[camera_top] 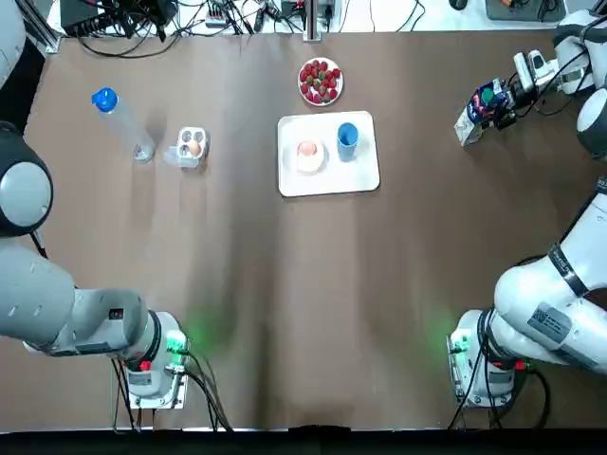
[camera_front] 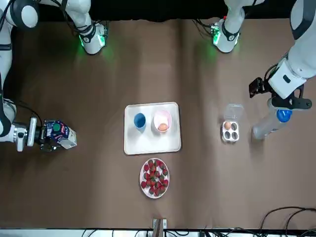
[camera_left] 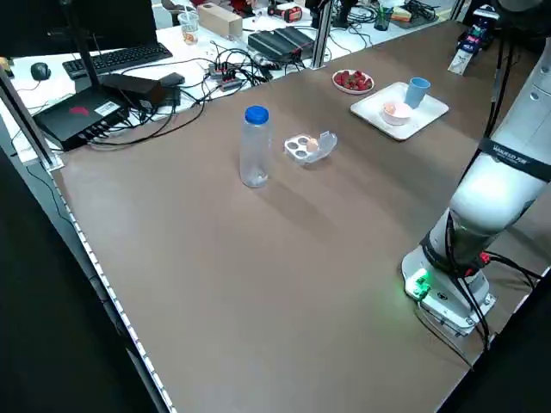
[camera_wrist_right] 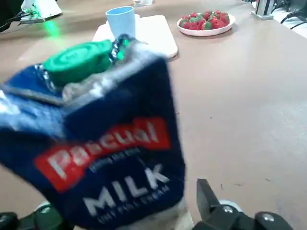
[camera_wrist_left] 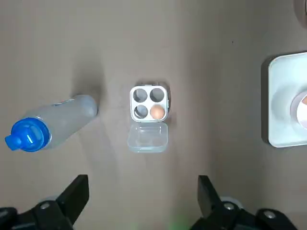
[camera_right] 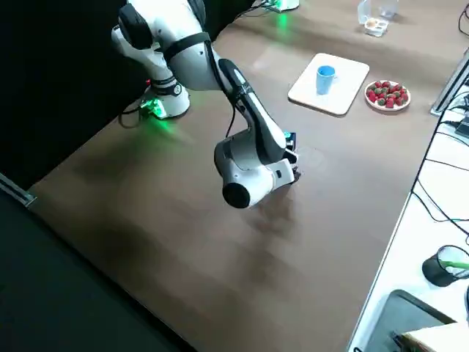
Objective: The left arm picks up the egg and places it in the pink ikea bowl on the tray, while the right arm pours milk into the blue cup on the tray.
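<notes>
Hovering high above the far left part of the surface (camera_top: 237, 313) with the left jaws spread wide and gripping nothing, one finger (camera_wrist_left: 72, 196) showing well apart from the other in the left wrist view. Looking straight down from there on the egg carton (camera_wrist_left: 148, 103), lying open with its clear lid folded out, and on the water bottle (camera_wrist_left: 53, 124) standing near it on the side toward the left edge. Carrying a second egg (camera_wrist_left: 158, 112) in one of the carton's four cups.

Resting the egg (camera_top: 307, 149) inside the pink bowl (camera_top: 311, 168), on the white tray (camera_top: 360, 175) lying about midway between the side edges and nearer the far edge. Standing the blue cup (camera_top: 347, 136) upright on the same tray, just beside the bowl on the side toward the right edge. Showing a plate of strawberries (camera_top: 321, 81) just past the tray, close to the far edge.

Holding the right jaws open around the milk carton (camera_wrist_right: 110, 143) near the far right corner, well apart from the tray, with the carton tilted and its green cap uppermost in the right wrist view. Not being able to tell whether the carton's base is touching the surface.
</notes>
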